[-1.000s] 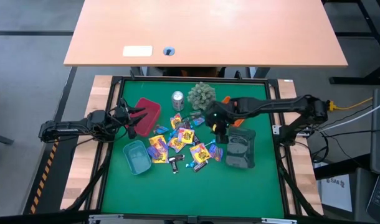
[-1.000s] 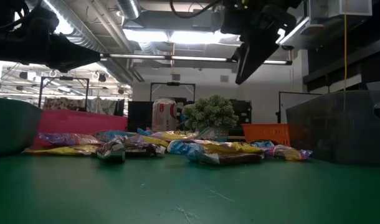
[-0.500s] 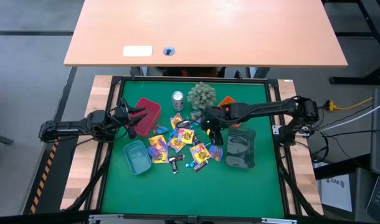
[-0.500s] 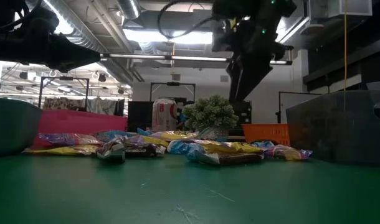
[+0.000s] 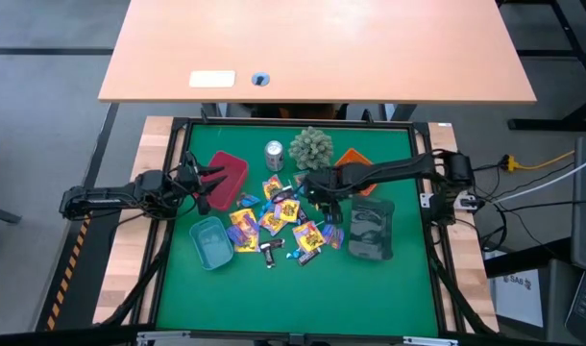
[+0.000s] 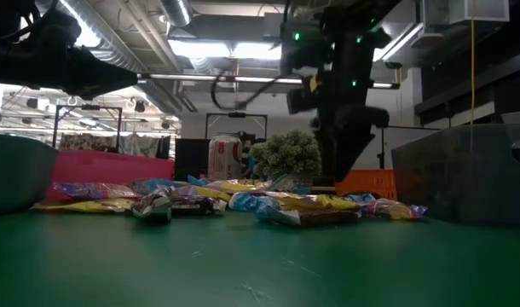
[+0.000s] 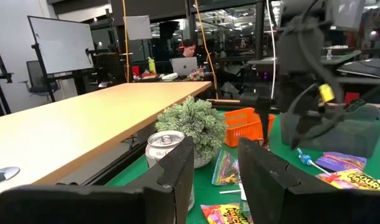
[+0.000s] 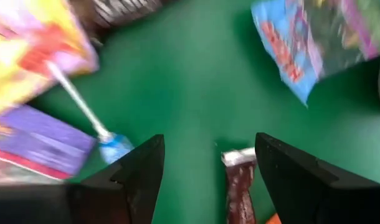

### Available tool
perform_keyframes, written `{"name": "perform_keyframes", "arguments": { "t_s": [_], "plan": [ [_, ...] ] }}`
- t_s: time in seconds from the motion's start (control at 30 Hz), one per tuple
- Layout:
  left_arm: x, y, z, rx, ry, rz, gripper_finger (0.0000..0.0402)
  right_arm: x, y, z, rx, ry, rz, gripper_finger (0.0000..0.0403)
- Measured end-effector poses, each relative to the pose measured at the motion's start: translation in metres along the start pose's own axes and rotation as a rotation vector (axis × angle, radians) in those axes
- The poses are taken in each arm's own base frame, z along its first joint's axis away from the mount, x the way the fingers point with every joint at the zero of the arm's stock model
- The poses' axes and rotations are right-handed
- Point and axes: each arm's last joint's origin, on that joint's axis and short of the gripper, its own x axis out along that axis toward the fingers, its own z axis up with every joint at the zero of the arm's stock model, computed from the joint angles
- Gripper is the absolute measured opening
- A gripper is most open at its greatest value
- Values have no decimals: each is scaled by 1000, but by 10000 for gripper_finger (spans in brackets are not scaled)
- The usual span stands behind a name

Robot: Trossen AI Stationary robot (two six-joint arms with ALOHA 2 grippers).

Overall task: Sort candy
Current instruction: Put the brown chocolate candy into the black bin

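Sorting barely begun | right hand [image 5: 317,187] spread above brown bar [image 8: 238,186], candy [image 5: 279,223] heaped beside and below it | left hand [image 5: 199,183] part-spread, empty, at red tray [image 5: 231,169] | trays looked unfilled

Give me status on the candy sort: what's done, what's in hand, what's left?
Done: little that shows; the teal tray looks empty and the other bins' contents can't be made out. In hand: nothing. The right gripper hangs open above the pile's far edge, a small brown bar between its fingers on the mat; the left gripper waits by the red tray, apparently empty. Left: nearly the whole candy pile mid-mat.
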Motion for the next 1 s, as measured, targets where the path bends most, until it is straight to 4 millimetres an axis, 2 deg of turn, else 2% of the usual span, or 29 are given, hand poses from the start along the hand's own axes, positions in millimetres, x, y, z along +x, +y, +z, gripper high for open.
{"name": "perform_keyframes", "arguments": {
  "t_s": [0.33,0.63,1.0],
  "plan": [
    [0,0,0,0,0,0,115,28,-20,-6,55,112,6,248],
    [0,0,0,-1,1,0,115,29,-21,-9,30,147,-12,248],
    [0,0,0,-1,0,0,115,42,-20,-9,15,194,-21,247]
  ]
}}
